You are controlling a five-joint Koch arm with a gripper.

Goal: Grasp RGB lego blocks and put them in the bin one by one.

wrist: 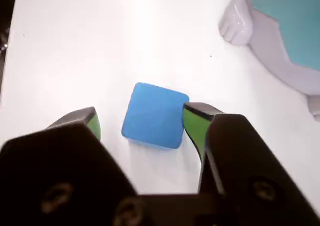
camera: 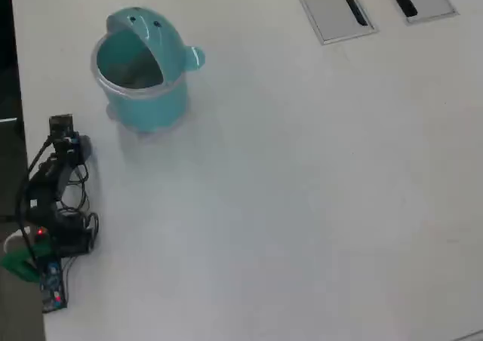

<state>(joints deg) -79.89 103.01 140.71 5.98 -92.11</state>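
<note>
Table (camera: 317,205): I see one white surface filling the overhead view, with two grey slotted panels (camera: 332,7) set into its top edge. Bin (camera: 141,69): one teal whale-shaped bucket, upright near the table's upper left in the overhead view; in the wrist view only its teal wall and pale base show at the top right. Arm (camera: 53,198): one, folded at the table's left edge below the bin, wires and a green board at its base. Gripper (wrist: 142,123): I read it as open, its two green-faced tips either side of the block; the right tip looks to touch the block's corner, the left stands clear. Blue block (wrist: 155,116): one, flat on the table between the tips.
</note>
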